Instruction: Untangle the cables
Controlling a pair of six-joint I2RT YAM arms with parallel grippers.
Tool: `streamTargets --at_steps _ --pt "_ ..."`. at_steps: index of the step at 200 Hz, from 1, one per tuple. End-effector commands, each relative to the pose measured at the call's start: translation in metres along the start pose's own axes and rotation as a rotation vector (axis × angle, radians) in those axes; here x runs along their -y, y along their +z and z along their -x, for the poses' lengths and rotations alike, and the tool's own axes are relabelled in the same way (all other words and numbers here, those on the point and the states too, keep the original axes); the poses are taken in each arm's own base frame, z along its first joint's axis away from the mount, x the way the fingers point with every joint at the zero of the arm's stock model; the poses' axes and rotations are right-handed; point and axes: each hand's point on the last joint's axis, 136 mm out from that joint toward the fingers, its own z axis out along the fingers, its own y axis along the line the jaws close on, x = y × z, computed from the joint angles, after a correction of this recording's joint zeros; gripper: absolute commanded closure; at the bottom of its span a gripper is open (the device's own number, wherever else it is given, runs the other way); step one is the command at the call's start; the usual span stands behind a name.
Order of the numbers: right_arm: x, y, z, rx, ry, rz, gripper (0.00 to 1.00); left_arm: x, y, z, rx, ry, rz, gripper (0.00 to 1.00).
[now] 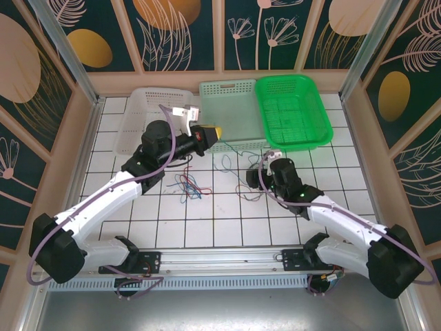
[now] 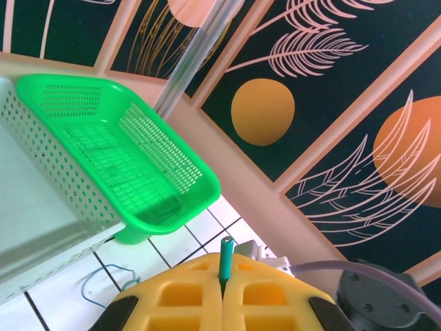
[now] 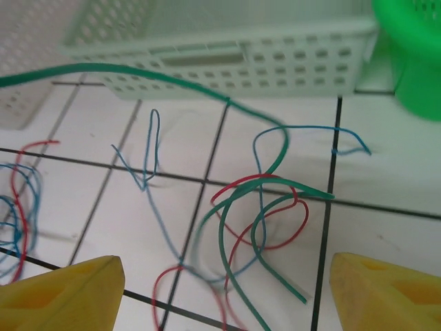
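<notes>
Several cables (image 3: 260, 207) lie loose on tiled surface (image 1: 227, 221), centre of overhead frame. Left end effector (image 2: 224, 293) pinched shut on green cable (image 2: 226, 256), beside pale basket (image 1: 231, 114). Right end effector (image 3: 224, 276) spread wide, low over red-green-blue tangle.

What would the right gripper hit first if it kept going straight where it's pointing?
Probably the tangled cables on the table, right ahead between the right gripper's open fingers. The pale basket lies beyond them. Depth is unclear.
</notes>
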Motion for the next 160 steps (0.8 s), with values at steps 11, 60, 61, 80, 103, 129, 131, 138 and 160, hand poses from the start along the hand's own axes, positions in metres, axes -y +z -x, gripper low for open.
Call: streamTargets --at_steps 11,60,61,80,103,129,131,138,160 --pt "-0.027 -0.023 0.031 0.092 -0.135 0.084 0.20 0.011 0.002 0.010 0.038 0.001 -0.068 0.94" --pt "-0.038 -0.017 0.056 0.130 -0.271 0.048 0.18 0.013 0.008 0.008 0.014 -0.020 -0.096 0.94" --pt "-0.038 -0.017 0.056 0.130 -0.274 0.046 0.17 0.013 0.009 0.007 0.012 -0.023 -0.096 0.94" --pt "-0.038 -0.011 0.062 0.148 -0.331 0.023 0.16 0.014 0.010 0.004 -0.003 -0.028 -0.101 0.94" --pt "-0.029 -0.008 0.076 0.177 -0.351 -0.061 0.16 0.013 0.010 0.004 -0.009 -0.028 -0.093 0.94" --pt "-0.028 -0.013 0.090 0.230 -0.370 -0.091 0.16 0.015 0.008 0.004 -0.018 -0.028 -0.092 0.93" --pt "-0.027 -0.013 0.091 0.233 -0.373 -0.094 0.16 0.015 0.008 0.004 -0.020 -0.029 -0.093 0.93" --pt "-0.026 -0.013 0.093 0.238 -0.383 -0.105 0.16 0.015 0.008 0.003 -0.023 -0.031 -0.093 0.93" --pt "-0.021 -0.012 0.095 0.232 -0.398 -0.148 0.16 0.013 0.008 0.000 -0.035 -0.035 -0.086 0.93"
